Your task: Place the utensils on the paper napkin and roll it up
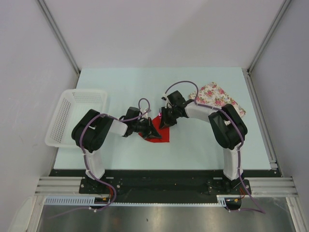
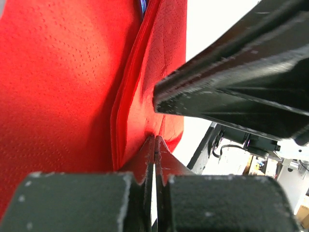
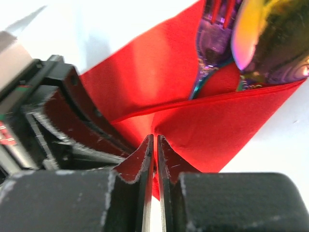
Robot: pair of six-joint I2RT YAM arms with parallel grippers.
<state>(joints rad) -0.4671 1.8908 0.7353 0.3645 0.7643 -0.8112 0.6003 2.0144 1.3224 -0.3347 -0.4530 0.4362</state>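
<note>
1. At the middle of the pale green table [image 1: 193, 145], between the two arms, lies the paper napkin [image 1: 163, 137]. In the top view I see only part of the red sheet, because both grippers meet over it.
2. Left gripper [image 2: 154, 143]: I read the jaws as drawn almost fully together, with only a thin slit between them. A folded edge of the napkin is pinched at their tips.
3. Right gripper [image 3: 155, 143]: the jaws are equally narrow. They are clamped on the napkin where the crease of a folded flap ends.
4. The grippers sit just beside each other. Each wrist view shows the other's black fingers close by.
5. Fork [image 3: 210, 43]: pink-purple metal, lying on the napkin. Its head is exposed and its neck runs under the folded flap.
6. Spoon [image 3: 273, 38]: it has a shiny gold bowl and lies just beside the fork. The bowl is exposed and the handle is hidden under the same flap. I cannot tell whether the two utensils touch.
7. A white mesh basket [image 1: 72, 116] stands at the left edge of the table, well apart from the napkin.
8. A floral cloth [image 1: 217, 95] lies at the far right, partly behind the right arm.
</note>
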